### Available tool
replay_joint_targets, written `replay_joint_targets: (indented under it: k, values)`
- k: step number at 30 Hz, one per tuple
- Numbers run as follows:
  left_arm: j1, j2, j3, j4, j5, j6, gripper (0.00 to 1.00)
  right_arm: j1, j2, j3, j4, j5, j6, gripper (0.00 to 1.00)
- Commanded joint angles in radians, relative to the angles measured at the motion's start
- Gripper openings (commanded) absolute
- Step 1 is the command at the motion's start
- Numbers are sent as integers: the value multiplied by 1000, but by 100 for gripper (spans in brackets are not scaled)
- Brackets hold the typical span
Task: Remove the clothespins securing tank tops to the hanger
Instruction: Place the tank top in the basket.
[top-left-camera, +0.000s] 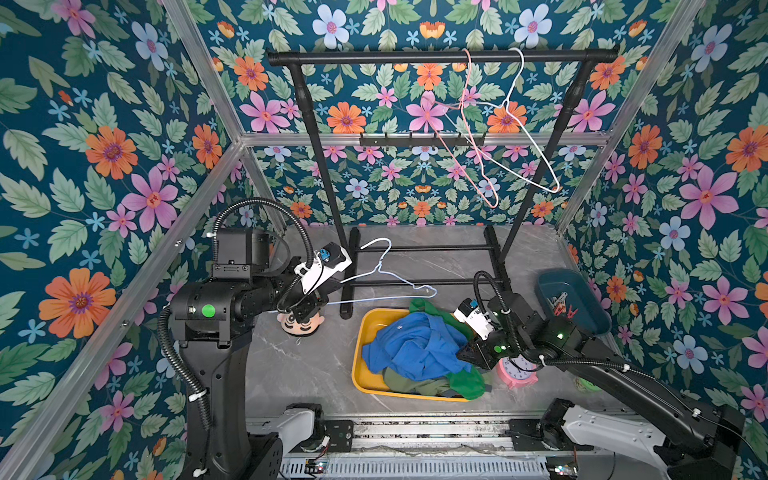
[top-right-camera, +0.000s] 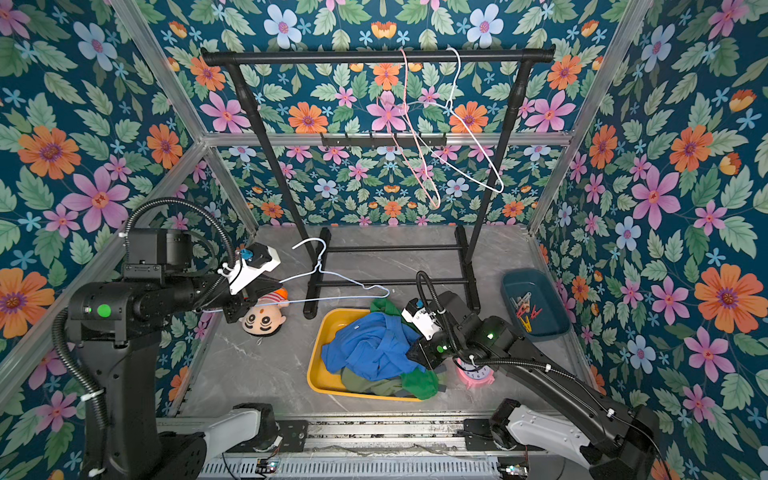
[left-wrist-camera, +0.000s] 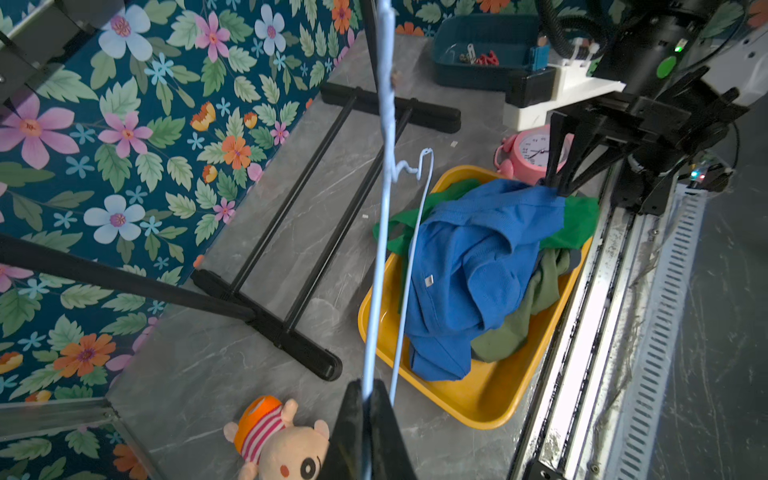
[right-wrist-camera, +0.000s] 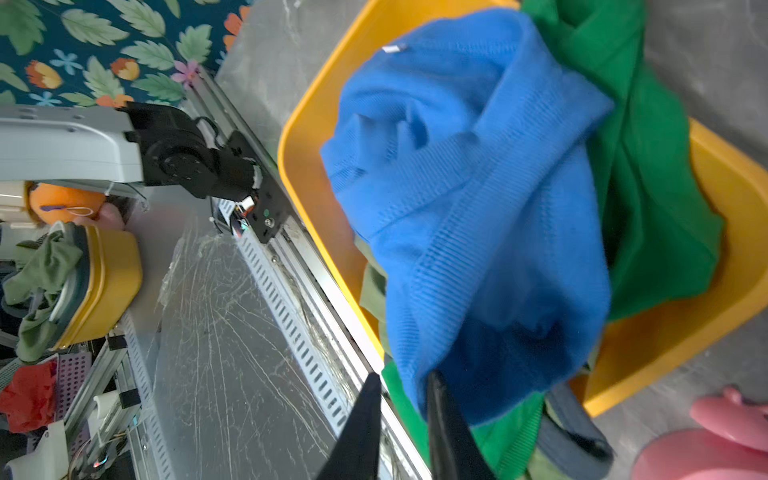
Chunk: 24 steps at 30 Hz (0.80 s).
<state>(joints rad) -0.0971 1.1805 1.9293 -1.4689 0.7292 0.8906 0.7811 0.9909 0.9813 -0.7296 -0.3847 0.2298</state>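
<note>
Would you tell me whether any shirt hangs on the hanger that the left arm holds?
No, the hanger is bare wire, and the shirts lie heaped in the yellow tray.

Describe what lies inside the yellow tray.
The blue tank top lies uppermost, over the green tank top and the olive tank top, both partly covered. Bare yellow tray floor shows beside them. Anything beneath the pile is hidden.

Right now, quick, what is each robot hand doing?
Left gripper: shut on the light blue hanger.
Right gripper: open a little, at the blue tank top, gripping nothing.
</note>
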Motion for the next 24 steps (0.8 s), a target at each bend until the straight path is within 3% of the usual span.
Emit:
replay_joint_targets:
  k: [1,5,11,18,24]
  values:
    - [0,21,31,-15,125,-16,0,-15,-45,53,89,105,-36,26]
    - [0,40,58,-15,173,-26,0,-56,-77,129,113,181,-76,28]
    - [-1,44,78,-15,243,-42,0,-152,-45,220,138,122,-127,28]
    - [-1,39,112,-15,308,-62,0,-341,-54,241,199,-229,-51,27]
    - [-1,53,137,-15,352,-71,0,-356,-62,235,219,-379,-22,27]
